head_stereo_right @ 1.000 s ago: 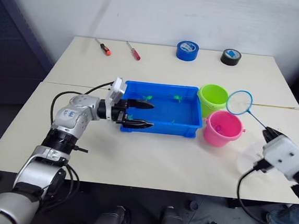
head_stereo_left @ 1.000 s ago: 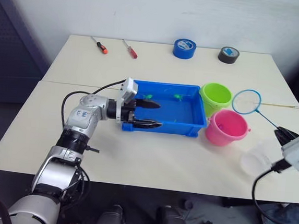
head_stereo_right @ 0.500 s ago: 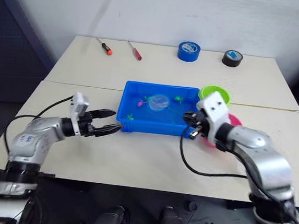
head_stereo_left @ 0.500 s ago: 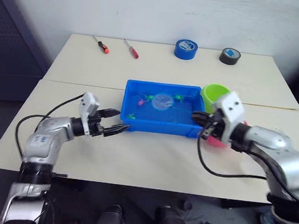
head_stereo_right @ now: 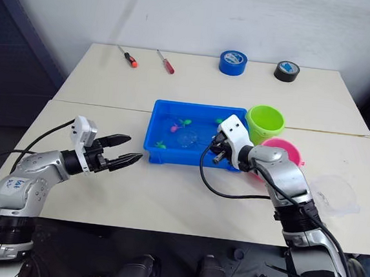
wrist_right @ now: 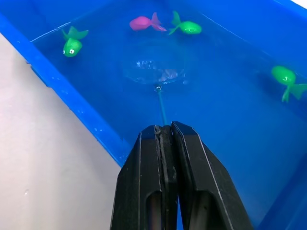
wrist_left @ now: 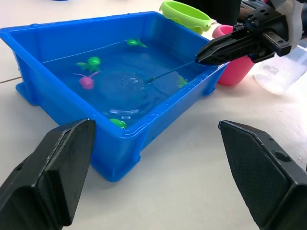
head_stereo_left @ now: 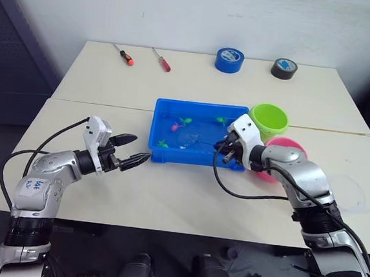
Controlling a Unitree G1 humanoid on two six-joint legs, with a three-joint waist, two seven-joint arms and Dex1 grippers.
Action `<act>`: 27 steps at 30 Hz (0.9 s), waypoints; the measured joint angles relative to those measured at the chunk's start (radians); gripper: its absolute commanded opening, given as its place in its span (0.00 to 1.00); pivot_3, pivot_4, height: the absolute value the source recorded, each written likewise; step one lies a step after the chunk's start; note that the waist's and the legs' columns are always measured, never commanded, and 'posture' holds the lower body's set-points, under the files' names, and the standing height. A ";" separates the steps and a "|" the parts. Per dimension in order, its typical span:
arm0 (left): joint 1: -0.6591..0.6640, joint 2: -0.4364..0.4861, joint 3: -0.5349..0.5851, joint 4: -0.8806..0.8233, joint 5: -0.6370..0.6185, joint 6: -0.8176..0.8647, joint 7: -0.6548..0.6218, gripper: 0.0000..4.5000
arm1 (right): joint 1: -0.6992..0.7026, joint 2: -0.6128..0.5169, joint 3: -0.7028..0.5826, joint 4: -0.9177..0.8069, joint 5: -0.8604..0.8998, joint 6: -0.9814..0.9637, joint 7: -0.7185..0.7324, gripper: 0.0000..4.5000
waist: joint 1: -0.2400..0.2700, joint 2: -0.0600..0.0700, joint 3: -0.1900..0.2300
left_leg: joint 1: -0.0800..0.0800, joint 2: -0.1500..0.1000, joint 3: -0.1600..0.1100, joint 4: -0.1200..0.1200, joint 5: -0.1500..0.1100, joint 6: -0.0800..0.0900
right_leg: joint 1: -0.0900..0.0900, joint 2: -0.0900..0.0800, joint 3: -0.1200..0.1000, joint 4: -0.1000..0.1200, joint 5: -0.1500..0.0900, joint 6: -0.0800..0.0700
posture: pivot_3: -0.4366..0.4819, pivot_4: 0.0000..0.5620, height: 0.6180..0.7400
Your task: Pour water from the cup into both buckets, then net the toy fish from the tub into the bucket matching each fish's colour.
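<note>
While the left gripper waits agape and empty beside the tub, the right gripper pinches the net stick, hoop sunk in water to reach the toy fish.

Two pale cream tables pushed together, seam running left to right across the middle. The back one sits right up against a plain white wall. Dark blue panel off to the left of the tables. Floor in front is dark grey and in shadow. Light's pretty even and soft over the tabletops, no hard glare.
</note>
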 measured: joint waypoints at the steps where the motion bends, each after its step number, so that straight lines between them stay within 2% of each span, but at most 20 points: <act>1: 0.000 0.000 0.000 -0.001 -0.002 0.000 0.003 0.99 | -0.006 0.019 0.000 0.010 -0.002 -0.003 -0.002 0.00 | -0.001 0.000 0.000 | 0.000 0.000 0.000 0.000 0.000 0.000 | 0.000 0.000 0.000 0.000 0.000 0.000 | 0.48 0.27 1.00; 13: -0.022 0.000 -0.016 0.004 -0.003 -0.004 0.013 0.99 | -0.021 0.079 -0.029 0.039 -0.027 -0.041 -0.020 0.00 | 0.001 0.000 0.000 | -0.001 0.000 0.000 -0.002 0.000 0.000 | 0.000 -0.001 -0.002 -0.002 0.000 0.000 | 0.48 0.27 1.00; 21: -0.105 0.001 -0.068 0.050 -0.023 0.000 -0.083 0.99 | 0.102 0.027 -0.117 -0.265 0.060 0.067 -0.005 0.00 | 0.004 0.000 0.000 | -0.001 -0.001 -0.002 -0.008 0.001 -0.001 | -0.001 -0.001 -0.001 -0.005 0.000 0.000 | 0.48 0.27 1.00; 27: -0.254 -0.067 -0.179 0.132 -0.024 -0.004 -0.176 0.99 | 0.280 -0.063 -0.316 -0.513 0.138 0.161 -0.033 0.00 | 0.021 0.000 0.000 | -0.008 -0.001 -0.008 -0.008 0.002 -0.001 | -0.001 -0.001 -0.002 -0.013 0.000 0.000 | 0.48 0.27 1.00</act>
